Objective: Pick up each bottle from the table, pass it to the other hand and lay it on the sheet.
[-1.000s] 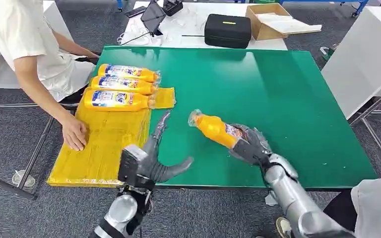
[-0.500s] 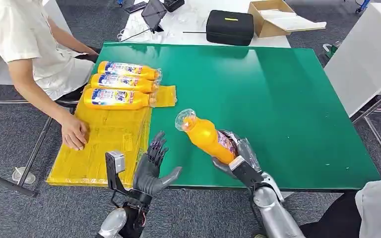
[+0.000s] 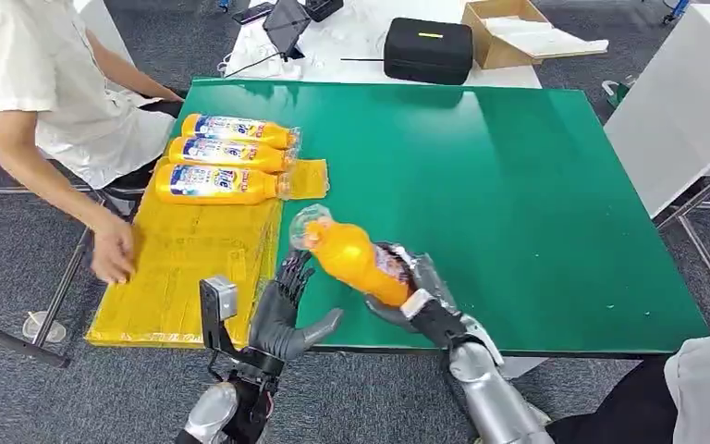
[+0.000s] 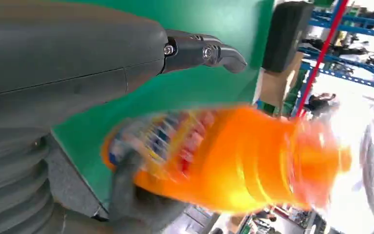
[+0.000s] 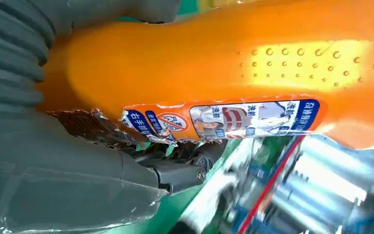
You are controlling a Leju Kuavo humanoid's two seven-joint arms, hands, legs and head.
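Observation:
My right hand [image 3: 418, 294] grips an orange bottle [image 3: 349, 257] by its lower half and holds it above the near edge of the green table [image 3: 518, 185], neck tilted up toward the yellow sheet [image 3: 185, 268]. The bottle [image 5: 214, 63] shows close in the right wrist view, its label torn, and it appears blurred [image 4: 229, 161] in the left wrist view. My left hand [image 3: 282, 310] stands open just beside the bottle, fingers spread and raised, not touching it. Three orange bottles [image 3: 226, 157] lie side by side at the far end of the sheet.
A person in a white shirt [image 3: 46, 83] sits at the left, one hand [image 3: 111, 254] by the sheet's left edge. Behind the green table stand a black case [image 3: 427, 51], a cardboard box [image 3: 508, 32] and a tablet [image 3: 287, 26]. A white table [image 3: 684, 102] is at the right.
My right hand has lifted the bottle off the table and carried it left toward my left hand. My left hand has stayed nearly in place and turned upright. The person's hand slid off the sheet.

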